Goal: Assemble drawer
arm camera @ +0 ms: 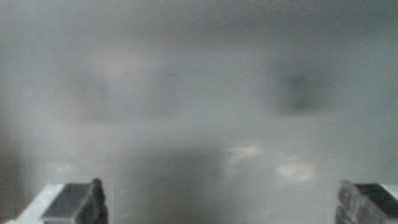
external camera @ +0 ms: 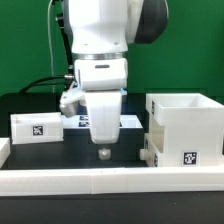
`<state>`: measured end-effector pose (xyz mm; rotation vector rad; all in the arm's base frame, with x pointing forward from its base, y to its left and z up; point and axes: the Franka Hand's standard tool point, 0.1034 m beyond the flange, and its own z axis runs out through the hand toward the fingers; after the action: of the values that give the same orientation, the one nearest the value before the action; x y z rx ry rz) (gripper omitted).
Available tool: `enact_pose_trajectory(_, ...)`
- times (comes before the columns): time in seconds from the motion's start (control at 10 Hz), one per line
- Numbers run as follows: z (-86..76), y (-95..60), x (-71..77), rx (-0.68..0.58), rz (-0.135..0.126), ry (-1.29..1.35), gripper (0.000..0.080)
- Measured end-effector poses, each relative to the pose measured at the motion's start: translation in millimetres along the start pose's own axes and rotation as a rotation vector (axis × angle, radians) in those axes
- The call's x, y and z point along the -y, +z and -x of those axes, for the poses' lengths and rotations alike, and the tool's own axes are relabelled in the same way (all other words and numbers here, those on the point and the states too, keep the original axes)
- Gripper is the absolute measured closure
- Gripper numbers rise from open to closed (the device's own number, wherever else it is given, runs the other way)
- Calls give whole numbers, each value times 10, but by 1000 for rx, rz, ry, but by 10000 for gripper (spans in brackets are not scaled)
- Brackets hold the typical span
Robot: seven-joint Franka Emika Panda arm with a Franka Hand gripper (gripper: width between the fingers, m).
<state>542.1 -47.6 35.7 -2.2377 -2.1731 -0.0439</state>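
The large white casing (external camera: 188, 122) stands at the exterior view's right, open side up, with a square tag (external camera: 189, 157) low on its front. A smaller white part (external camera: 149, 150) sits against its lower left side. A white box tray (external camera: 36, 127) with a tag lies at the left. My gripper (external camera: 103, 151) hangs between them, low over the dark table and touching neither. In the wrist view my gripper (arm camera: 222, 205) is open and empty. Its fingers (arm camera: 71, 203) stand wide apart over a blurred grey surface.
The long low white rail (external camera: 100, 181) runs across the front of the table. The marker board (external camera: 128, 121) lies flat behind the gripper. Black cables (external camera: 45, 85) trail at the back left before a green wall.
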Motion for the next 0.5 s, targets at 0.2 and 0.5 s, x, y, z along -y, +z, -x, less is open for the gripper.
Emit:
enact_pose_trajectory(0.2, 219, -93, 307, 7, 32, 10, 151)
enact_pose_trajectory(0.5, 280, -115, 446, 10, 20, 66, 151)
